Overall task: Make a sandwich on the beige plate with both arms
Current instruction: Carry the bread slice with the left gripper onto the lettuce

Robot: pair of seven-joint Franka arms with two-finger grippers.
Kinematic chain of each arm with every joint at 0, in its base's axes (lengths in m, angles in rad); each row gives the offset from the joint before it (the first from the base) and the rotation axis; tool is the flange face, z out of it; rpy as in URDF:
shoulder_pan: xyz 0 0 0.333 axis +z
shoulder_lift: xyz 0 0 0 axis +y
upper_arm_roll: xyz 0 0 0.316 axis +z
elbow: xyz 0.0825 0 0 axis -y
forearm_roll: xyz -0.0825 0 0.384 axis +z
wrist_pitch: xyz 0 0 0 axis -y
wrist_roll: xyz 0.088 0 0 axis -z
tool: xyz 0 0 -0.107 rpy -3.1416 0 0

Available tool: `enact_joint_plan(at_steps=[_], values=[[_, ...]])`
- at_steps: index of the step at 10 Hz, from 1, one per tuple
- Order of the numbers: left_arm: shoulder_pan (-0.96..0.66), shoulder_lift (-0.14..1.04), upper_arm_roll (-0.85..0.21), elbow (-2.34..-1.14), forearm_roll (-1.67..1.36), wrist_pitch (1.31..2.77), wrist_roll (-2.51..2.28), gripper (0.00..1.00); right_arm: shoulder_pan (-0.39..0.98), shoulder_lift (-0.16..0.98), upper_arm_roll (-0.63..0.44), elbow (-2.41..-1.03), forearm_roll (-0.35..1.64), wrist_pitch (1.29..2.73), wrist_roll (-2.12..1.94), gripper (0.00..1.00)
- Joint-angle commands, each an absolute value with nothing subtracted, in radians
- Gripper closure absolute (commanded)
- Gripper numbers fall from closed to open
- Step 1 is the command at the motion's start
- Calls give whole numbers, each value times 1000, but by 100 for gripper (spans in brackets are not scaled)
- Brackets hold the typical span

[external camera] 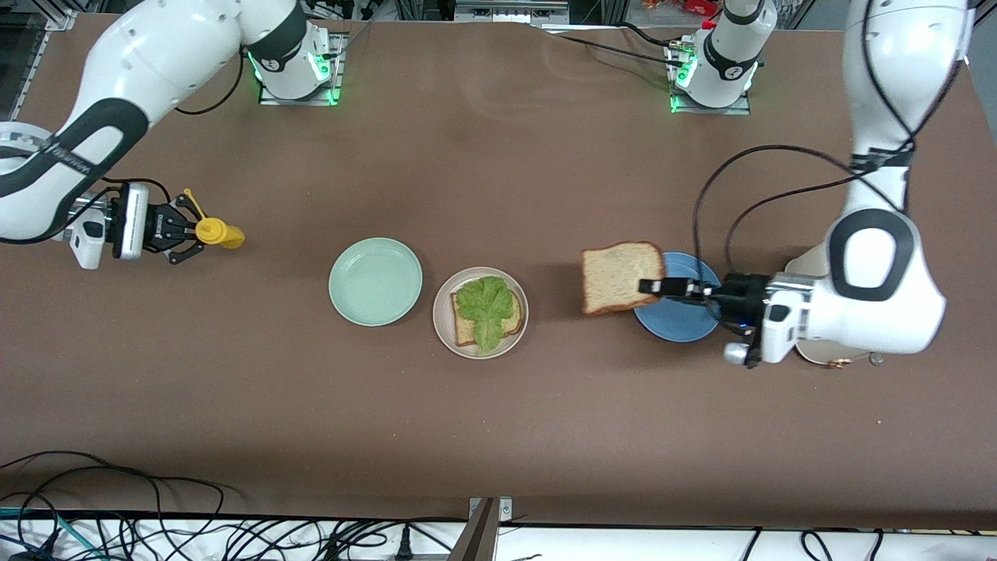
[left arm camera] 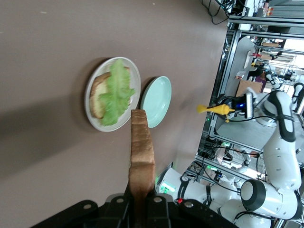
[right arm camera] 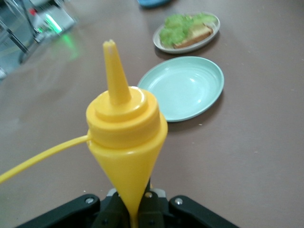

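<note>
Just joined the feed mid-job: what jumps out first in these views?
The left gripper holds a square brown bread slice in the air over the edge of the round blue plate. The round beige plate carries bread topped with ruffled green lettuce. The right gripper holds a yellow squeeze bottle toward its end of the table.

The brown table (external camera: 498,156) carries three plates in a row. The beige plate (external camera: 444,326) stands in the middle, the mint-green plate (external camera: 375,281) close to it at ten o'clock and the blue plate (external camera: 676,326) well apart at three o'clock.

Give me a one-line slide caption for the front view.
Left gripper carries the top bread slice over the blue plate; right gripper holds a yellow bottle.
</note>
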State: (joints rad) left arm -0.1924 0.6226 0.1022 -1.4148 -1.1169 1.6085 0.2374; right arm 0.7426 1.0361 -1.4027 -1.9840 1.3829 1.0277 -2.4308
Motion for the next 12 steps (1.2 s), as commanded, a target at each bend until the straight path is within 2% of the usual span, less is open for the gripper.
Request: enact_joint_plan(at_steps=[1, 3, 6, 9, 12], values=[[-262, 649, 117, -1396, -1214, 1701, 216, 100, 594, 1025, -1269, -1987, 1405, 937, -2543, 100], [-322, 681, 115, -1407, -1229, 1788, 216, 100, 528, 1028, -1192, -1991, 1405, 927, -2623, 100], [-452, 750, 117, -1431, -1403, 2038, 201, 100, 514, 1037, -1187, -1983, 1404, 963, -2759, 100], [-527, 791, 115, -1439, -1540, 2190, 209, 100, 514, 1038, -1186, -1979, 1399, 1057, -2861, 100], [-554, 815, 117, -1439, -1549, 2200, 230, 100, 512, 1039, -1160, -1979, 1401, 1098, -2867, 100]])
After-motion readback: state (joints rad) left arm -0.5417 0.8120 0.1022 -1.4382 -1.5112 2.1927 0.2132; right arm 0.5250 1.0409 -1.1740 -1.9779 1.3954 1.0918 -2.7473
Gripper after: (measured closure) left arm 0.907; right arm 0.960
